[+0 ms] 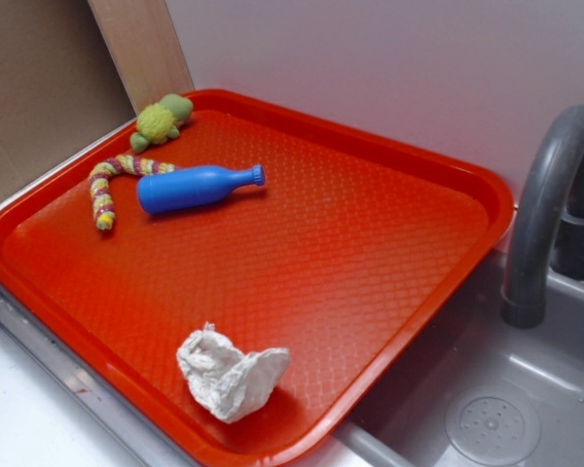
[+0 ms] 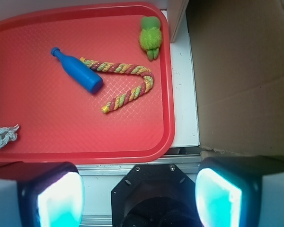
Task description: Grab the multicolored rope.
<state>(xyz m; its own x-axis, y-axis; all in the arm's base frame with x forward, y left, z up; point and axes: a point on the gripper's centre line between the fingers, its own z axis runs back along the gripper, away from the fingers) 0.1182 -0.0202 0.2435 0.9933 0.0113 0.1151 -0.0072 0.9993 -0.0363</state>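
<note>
The multicolored rope [image 1: 105, 187], striped yellow, pink-red and green, lies bent in a hook shape on the red tray [image 1: 370, 263] at its far left. In the wrist view the rope [image 2: 128, 85] lies near the tray's right side, one end touching the blue bottle [image 2: 78, 71]. My gripper [image 2: 139, 198] is high above the tray's near edge, away from the rope. Its jaws stand wide apart and hold nothing. The gripper does not show in the exterior view.
A blue bottle [image 1: 197, 187] lies beside the rope. A fuzzy yellow-green plush toy [image 1: 160, 121] sits at the tray's far corner. A crumpled white paper [image 1: 231, 375] lies near the front edge. A grey faucet [image 1: 550, 204] and sink [image 1: 487, 418] stand right. Cardboard [image 2: 241, 71] flanks the tray.
</note>
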